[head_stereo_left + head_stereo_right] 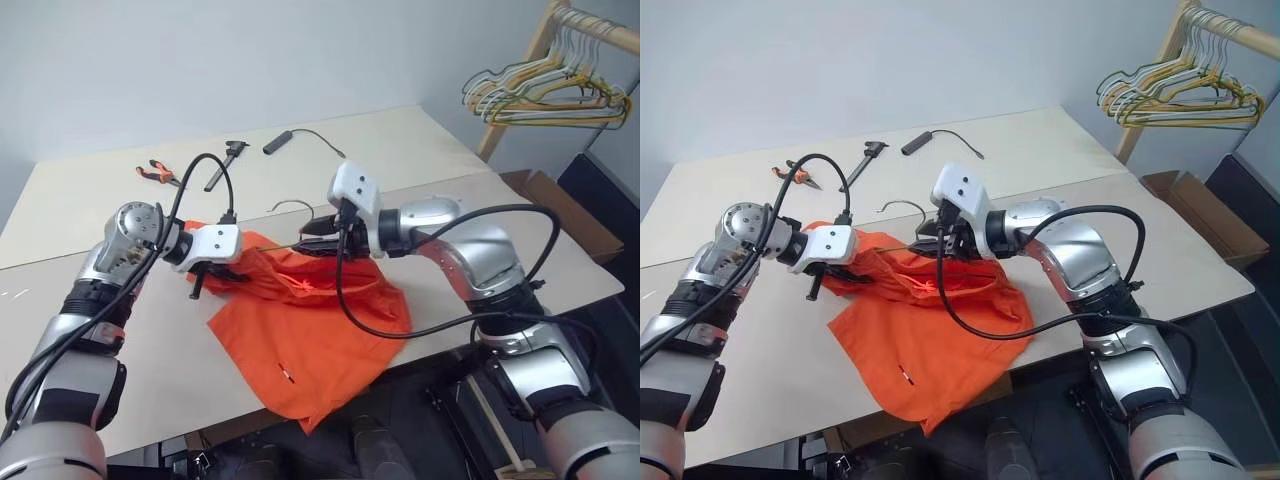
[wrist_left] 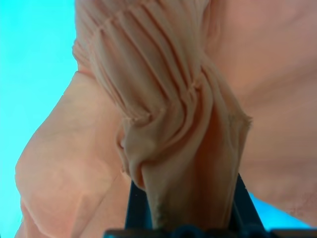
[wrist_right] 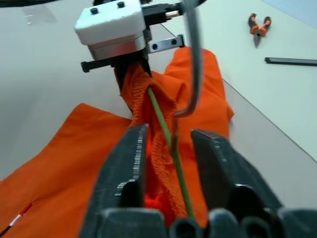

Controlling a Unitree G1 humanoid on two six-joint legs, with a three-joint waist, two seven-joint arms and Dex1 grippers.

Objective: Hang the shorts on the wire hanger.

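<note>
Left eye view: the pale worktop (image 1: 90, 200) carries the orange shorts (image 1: 330, 340), which lie spread with one leg drooping over the near edge, a sign of limp, light cloth that will sag and slide wherever it is not held. The left gripper (image 2: 188, 218) has its fingers closed on the gathered elastic waistband and lifts that bunch off the surface; this thicker, ribbed band looks the surest place to hold. The right gripper (image 3: 171, 148) has its fingers still apart, straddling the wire hanger (image 3: 168, 141) beside the waistband. The hanger's thin wire is likely stiff yet springy and slippery, so a pinch near its hook (image 1: 292, 206) should steady it best.
</note>
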